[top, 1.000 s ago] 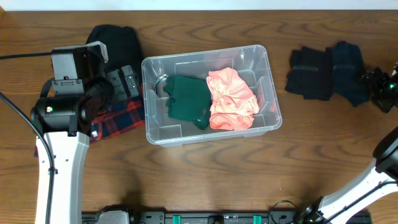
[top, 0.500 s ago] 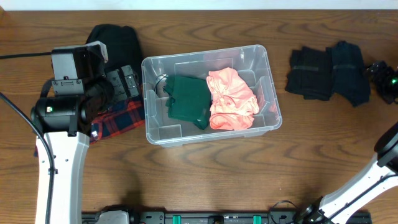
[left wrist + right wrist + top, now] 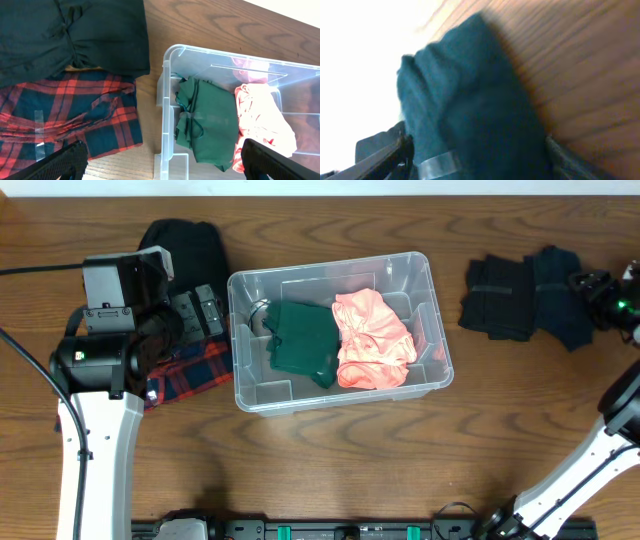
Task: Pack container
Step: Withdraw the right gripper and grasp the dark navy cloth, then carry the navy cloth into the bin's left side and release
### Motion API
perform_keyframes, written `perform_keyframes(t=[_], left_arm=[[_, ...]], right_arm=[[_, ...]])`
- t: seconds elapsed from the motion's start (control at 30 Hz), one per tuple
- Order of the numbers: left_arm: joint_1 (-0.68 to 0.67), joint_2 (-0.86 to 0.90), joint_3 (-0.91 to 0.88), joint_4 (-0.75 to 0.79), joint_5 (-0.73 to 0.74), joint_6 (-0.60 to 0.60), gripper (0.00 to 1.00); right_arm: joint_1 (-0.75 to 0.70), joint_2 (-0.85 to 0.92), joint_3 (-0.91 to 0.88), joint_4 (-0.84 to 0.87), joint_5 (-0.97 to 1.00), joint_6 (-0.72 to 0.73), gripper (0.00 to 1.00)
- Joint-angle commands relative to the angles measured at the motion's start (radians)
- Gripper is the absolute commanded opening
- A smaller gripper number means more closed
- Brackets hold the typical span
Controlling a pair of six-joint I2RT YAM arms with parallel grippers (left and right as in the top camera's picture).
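Observation:
The clear plastic container point(image 3: 330, 268) stands mid-table and holds a folded green garment point(image 3: 305, 340) and a crumpled pink garment point(image 3: 373, 338). My left gripper point(image 3: 197, 313) is open and empty, hovering over a red plaid cloth point(image 3: 195, 370) just left of the container. The left wrist view shows the container rim point(image 3: 167, 55), the green garment point(image 3: 210, 120) and the plaid cloth point(image 3: 75, 115). My right gripper point(image 3: 590, 285) is open at the right edge of a dark teal garment point(image 3: 560, 300). That teal garment point(image 3: 470, 110) lies between its fingers in the right wrist view.
A black garment point(image 3: 185, 245) lies behind the plaid cloth at the far left. A dark folded garment point(image 3: 498, 298) lies beside the teal one, right of the container. The table is brown wood.
My right gripper has moved left from the table's right edge onto the teal garment. The left arm and the container's contents have not moved.

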Motion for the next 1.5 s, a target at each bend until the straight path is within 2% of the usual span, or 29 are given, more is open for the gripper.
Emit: perform_keyframes(t=[0.0, 0.1, 0.17, 0.3, 0.4, 0.57, 0.7, 0.87, 1.0, 1.2, 1.47], left_arm=[[0.004, 0.005, 0.018, 0.0, 0.006, 0.01, 0.98], [0.004, 0.005, 0.018, 0.0, 0.006, 0.01, 0.98], [0.004, 0.005, 0.018, 0.0, 0.006, 0.01, 0.98], [0.004, 0.005, 0.018, 0.0, 0.006, 0.01, 0.98], [0.004, 0.005, 0.018, 0.0, 0.006, 0.01, 0.98], [0.004, 0.005, 0.018, 0.0, 0.006, 0.01, 0.98], [0.004, 0.005, 0.018, 0.0, 0.006, 0.01, 0.98], [0.004, 0.005, 0.018, 0.0, 0.006, 0.01, 0.98], [0.004, 0.005, 0.018, 0.0, 0.006, 0.01, 0.98], [0.004, 0.005, 0.018, 0.0, 0.006, 0.01, 0.98], [0.004, 0.005, 0.018, 0.0, 0.006, 0.01, 0.98]], right_arm=[[0.039, 0.087, -0.038, -0.083, 0.085, 0.032, 0.67], [0.042, 0.087, -0.038, -0.166, 0.183, 0.032, 0.56], [0.042, 0.087, -0.038, -0.228, 0.251, 0.031, 0.45], [0.035, 0.066, -0.038, -0.294, 0.195, -0.054, 0.25], [0.036, 0.001, -0.038, -0.368, 0.153, -0.12, 0.18], [0.06, -0.213, -0.038, -0.501, 0.158, -0.209, 0.15], [0.111, -0.446, -0.038, -0.584, 0.152, -0.201, 0.13], [0.228, -0.712, -0.038, -0.657, 0.151, -0.186, 0.11], [0.377, -0.859, -0.038, -0.682, 0.139, -0.137, 0.1], [0.661, -0.903, -0.042, -0.644, 0.132, 0.023, 0.09], [0.964, -0.787, -0.176, -0.36, 0.173, 0.288, 0.09]])
